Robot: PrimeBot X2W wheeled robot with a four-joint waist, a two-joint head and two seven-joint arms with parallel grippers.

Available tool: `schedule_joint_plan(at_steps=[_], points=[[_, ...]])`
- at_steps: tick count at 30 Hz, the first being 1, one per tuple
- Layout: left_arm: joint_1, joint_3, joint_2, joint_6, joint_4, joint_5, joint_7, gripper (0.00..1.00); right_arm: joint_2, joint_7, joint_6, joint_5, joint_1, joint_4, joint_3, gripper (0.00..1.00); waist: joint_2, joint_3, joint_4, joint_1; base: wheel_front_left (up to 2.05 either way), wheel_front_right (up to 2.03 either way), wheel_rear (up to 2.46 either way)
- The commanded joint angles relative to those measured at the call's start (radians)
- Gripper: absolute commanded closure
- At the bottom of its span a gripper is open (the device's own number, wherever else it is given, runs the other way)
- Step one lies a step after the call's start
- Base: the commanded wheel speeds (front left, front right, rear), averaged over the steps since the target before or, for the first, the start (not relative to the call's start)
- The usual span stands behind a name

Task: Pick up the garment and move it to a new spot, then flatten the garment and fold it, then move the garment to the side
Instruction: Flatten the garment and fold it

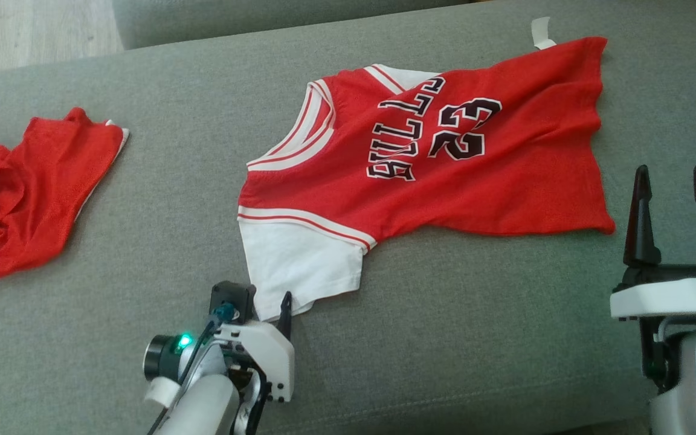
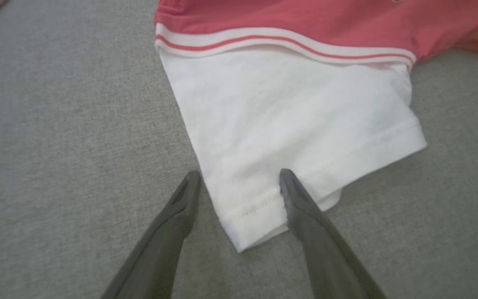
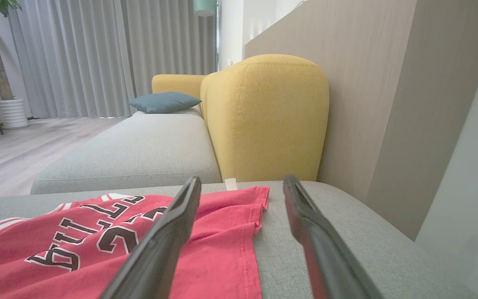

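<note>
The left tool (image 2: pixel 239 174), jaws spread wide and empty, is down at the grey sofa seat (image 1: pixel 161 229), where the red jersey (image 1: pixel 493 181) runs lengthwise ahead and rightward toward the equally open, empty right tool (image 1: pixel 671 172), its white sleeve (image 2: pixel 297 124) hem corner between the left tool's fingertips.

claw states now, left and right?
Left claw: open, straddling the white sleeve corner, not clamped.
Right claw: open, empty.
</note>
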Motion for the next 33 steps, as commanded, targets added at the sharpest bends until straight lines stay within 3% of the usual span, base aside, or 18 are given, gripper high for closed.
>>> schedule_joint_plan(at_steps=[1, 5, 6, 8, 9, 17, 18, 22, 28, 33], points=[[-0.024, 0.025, 0.011, 0.008, -0.001, 0.001, 0.022, 0.00, -0.004, 0.001, 0.004, 0.009, -0.036, -0.037, 0.016, 0.00, -0.0001, -0.003, 0.001, 0.0000, 0.00, 0.00, 0.00], [-0.015, 0.017, 0.014, -0.009, -0.001, -0.018, 0.061, 0.00, -0.004, 0.001, 0.004, 0.013, -0.036, -0.031, 0.015, 0.00, -0.0001, -0.012, 0.004, 0.0000, 0.00, 0.00, 0.00], [-0.010, 0.015, 0.013, -0.020, -0.005, -0.029, 0.071, 0.06, -0.004, 0.001, 0.004, 0.013, -0.036, -0.029, 0.013, 0.00, -0.0001, -0.014, 0.005, 0.0000, 0.00, 0.00, 0.00], [-0.003, 0.014, 0.012, -0.037, -0.020, -0.053, 0.082, 0.93, -0.004, 0.002, 0.004, 0.012, -0.037, -0.024, 0.009, 0.00, -0.0001, -0.016, 0.007, 0.0000, 0.00, 0.00, 0.00], [-0.001, 0.013, 0.011, -0.040, -0.029, -0.059, 0.082, 1.00, -0.004, 0.004, 0.004, 0.011, -0.037, -0.020, 0.003, 0.00, -0.0001, -0.017, 0.007, 0.0000, 0.00, 0.00, 0.00], [-0.017, 0.049, 0.008, -0.019, -0.118, -0.090, -0.054, 1.00, -0.004, 0.063, 0.004, 0.024, -0.043, 0.053, -0.018, 0.00, -0.0001, -0.013, 0.017, 0.0000, 0.00, 0.00, 0.00], [-0.028, 0.072, 0.007, -0.004, -0.149, -0.095, -0.135, 1.00, -0.004, 0.083, 0.004, 0.047, -0.052, 0.088, -0.029, 0.00, -0.0001, -0.009, 0.022, 0.0000, 0.00, 0.00, 0.00], [-0.040, 0.099, 0.006, 0.016, -0.184, -0.102, -0.217, 1.00, -0.004, 0.116, 0.004, 0.095, -0.074, 0.154, -0.041, 0.00, -0.0001, -0.003, 0.034, 0.0000, 0.00, 0.00, 0.00], [-0.047, 0.110, 0.005, 0.029, -0.228, -0.093, -0.259, 1.00, -0.004, 0.128, 0.004, 0.198, -0.127, 0.310, -0.074, 0.00, -0.0001, 0.014, 0.059, 0.0000, 0.00, 0.00, 0.00], [-0.041, 0.114, 0.004, 0.031, -0.240, -0.085, -0.264, 1.00, -0.004, 0.105, 0.004, 0.155, -0.176, 0.454, -0.126, 0.00, -0.0001, 0.028, 0.068, 0.0000, 0.00, 0.00, 0.00]])
